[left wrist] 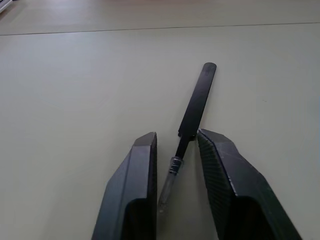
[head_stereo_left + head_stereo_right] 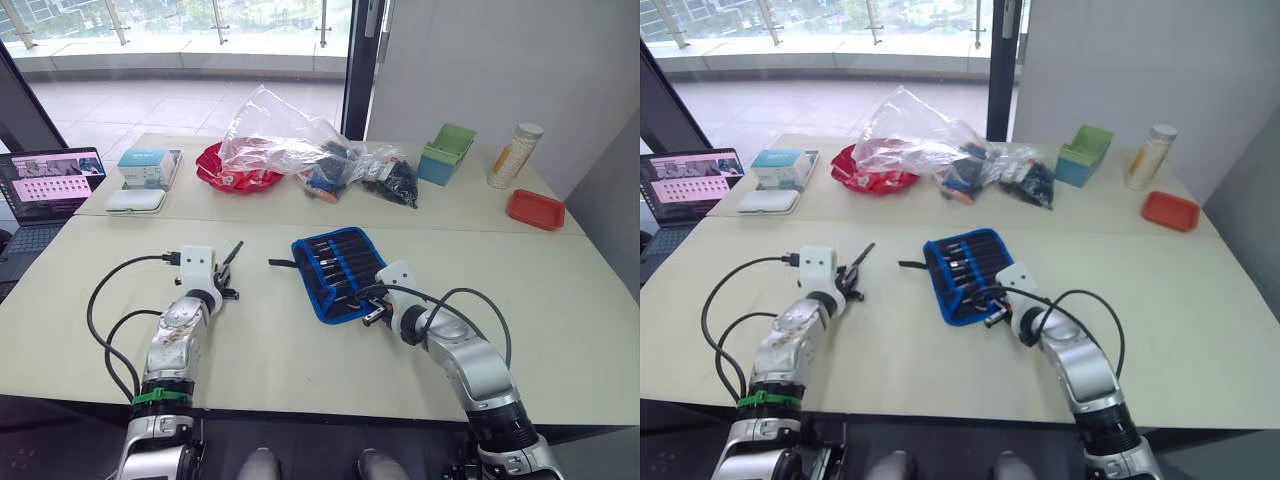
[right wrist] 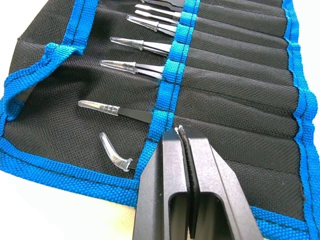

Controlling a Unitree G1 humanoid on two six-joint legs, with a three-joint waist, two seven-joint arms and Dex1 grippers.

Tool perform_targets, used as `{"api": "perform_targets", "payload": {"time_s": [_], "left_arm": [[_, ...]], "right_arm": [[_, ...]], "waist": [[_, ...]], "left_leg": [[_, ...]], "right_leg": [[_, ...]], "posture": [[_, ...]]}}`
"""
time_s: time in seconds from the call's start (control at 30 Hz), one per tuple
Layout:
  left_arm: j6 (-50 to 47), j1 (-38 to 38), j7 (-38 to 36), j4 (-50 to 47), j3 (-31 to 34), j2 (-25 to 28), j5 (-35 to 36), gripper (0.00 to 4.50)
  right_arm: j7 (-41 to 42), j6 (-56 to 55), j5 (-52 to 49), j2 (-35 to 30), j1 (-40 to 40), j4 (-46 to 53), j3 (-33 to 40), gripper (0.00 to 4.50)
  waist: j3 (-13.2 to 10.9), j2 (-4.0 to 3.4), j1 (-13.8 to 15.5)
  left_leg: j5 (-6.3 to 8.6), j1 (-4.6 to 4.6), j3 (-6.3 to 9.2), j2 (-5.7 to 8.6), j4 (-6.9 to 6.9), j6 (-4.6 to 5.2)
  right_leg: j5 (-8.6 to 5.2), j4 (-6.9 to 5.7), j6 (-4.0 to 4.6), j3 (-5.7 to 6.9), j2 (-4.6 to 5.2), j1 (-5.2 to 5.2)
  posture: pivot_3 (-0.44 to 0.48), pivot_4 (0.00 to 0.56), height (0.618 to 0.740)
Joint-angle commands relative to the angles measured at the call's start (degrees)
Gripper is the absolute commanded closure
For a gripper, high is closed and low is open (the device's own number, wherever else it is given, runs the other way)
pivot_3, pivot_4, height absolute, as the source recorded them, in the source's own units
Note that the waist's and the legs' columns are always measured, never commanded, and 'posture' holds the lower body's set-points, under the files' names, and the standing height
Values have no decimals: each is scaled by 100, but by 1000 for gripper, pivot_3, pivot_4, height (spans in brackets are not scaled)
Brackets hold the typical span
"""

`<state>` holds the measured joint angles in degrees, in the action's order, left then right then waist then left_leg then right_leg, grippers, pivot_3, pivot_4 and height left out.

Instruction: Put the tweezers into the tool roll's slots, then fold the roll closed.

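One tweezers (image 1: 196, 106) between left tool (image 1: 176, 145) fingers; no legible labels

We see silver-grey metal arms, each with a white wrist housing, black looping cables and two black ridged fingers; our left arm (image 2: 170, 350) wears a green band.

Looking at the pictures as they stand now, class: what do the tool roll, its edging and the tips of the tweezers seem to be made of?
Tool roll: black woven fabric, matte; the weave grain shows.
Edging: bright blue woven tape, coarse ribbed texture.
Tweezers: dark, smooth, probably metal; their tips wear clear caps, likely plastic, glossy and see-through.
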<state>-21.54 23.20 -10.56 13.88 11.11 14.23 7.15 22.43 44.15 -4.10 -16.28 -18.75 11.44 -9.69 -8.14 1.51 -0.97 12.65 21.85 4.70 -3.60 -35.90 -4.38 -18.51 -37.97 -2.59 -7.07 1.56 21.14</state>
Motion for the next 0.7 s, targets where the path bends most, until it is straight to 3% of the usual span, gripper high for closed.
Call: {"api": "perform_targets", "payload": {"time_s": [0.03, 0.27, 0.5, 0.7], "left_arm": [[-278, -211, -201, -176, -166, -80, 145, 4488], [-288, -273, -264, -543, -33, 51, 224, 4488], [-481, 409, -1580, -1245, -358, 277, 990, 4488], [-1244, 1219, -2658, -893, -1108, 211, 1427, 4488]], "right_arm": [[-14, 228, 12, -12, 154, -188, -95, 4500], [-19, 222, 6, 12, 164, -193, -111, 4500], [-34, 238, 6, 41, 140, -210, -122, 4500], [-74, 214, 22, 91, 111, -252, -112, 4500]], "waist": [[0, 0, -4], [0, 0, -15], [-16, 25, -25], [-16, 25, -114]], "left_leg": [[0, 0, 0, 0, 0, 0], [0, 2, 0, -1, 2, 0], [0, 22, 4, -4, 2, -1], [0, 20, 4, -3, 6, 0]], "right_leg": [[0, 1, 0, 0, 0, 0], [-1, 5, -1, 0, 0, 1], [0, 7, 0, 5, -3, 17], [-1, 11, -1, 4, -4, 14]], "posture": [[0, 150, 740], [0, 150, 740], [0, 150, 740], [0, 150, 740]]}}
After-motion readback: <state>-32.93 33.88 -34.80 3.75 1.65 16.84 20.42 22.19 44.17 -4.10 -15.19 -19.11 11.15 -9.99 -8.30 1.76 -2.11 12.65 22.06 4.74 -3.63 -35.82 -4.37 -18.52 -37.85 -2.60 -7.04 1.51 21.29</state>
